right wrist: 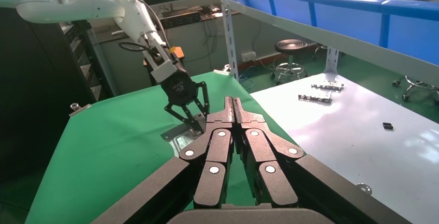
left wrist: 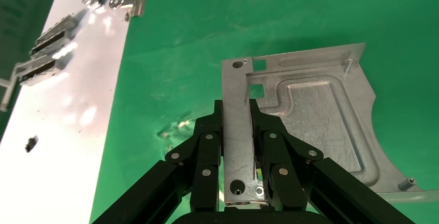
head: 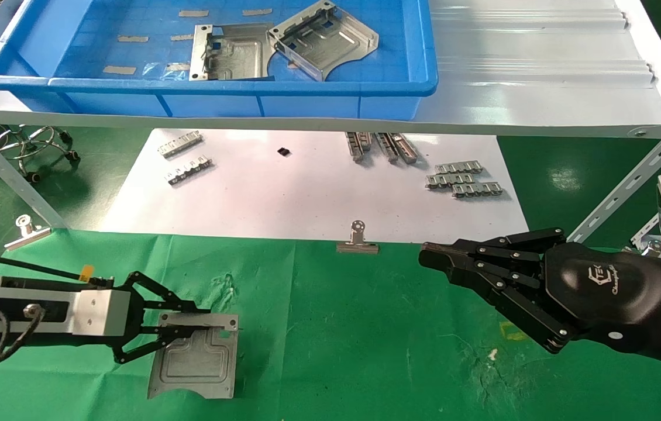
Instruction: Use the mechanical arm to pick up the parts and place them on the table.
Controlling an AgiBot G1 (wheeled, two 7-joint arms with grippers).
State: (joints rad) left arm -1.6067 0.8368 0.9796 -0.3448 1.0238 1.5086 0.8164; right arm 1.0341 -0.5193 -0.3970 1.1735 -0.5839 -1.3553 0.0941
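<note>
My left gripper (head: 205,320) is shut on the raised edge wall of a silver sheet-metal part (head: 196,362), which is held just above the green cloth table (head: 336,351) at the front left. In the left wrist view the jaws (left wrist: 237,107) clamp that edge strip, and the plate (left wrist: 316,115) spreads out to one side. My right gripper (head: 430,257) is shut and empty, hovering over the table's right side; its fingertips (right wrist: 228,105) are pressed together. Two more parts (head: 231,52) (head: 324,38) lie in the blue bin (head: 131,93) on the shelf.
The ribbed metal shelf (head: 541,70) spans the back, with slanted legs at both sides. A white sheet (head: 307,193) under it carries small ridged strips (head: 465,178). Binder clips (head: 357,240) (head: 26,231) hold the cloth's far edge. A yellow mark (head: 512,330) lies under the right gripper.
</note>
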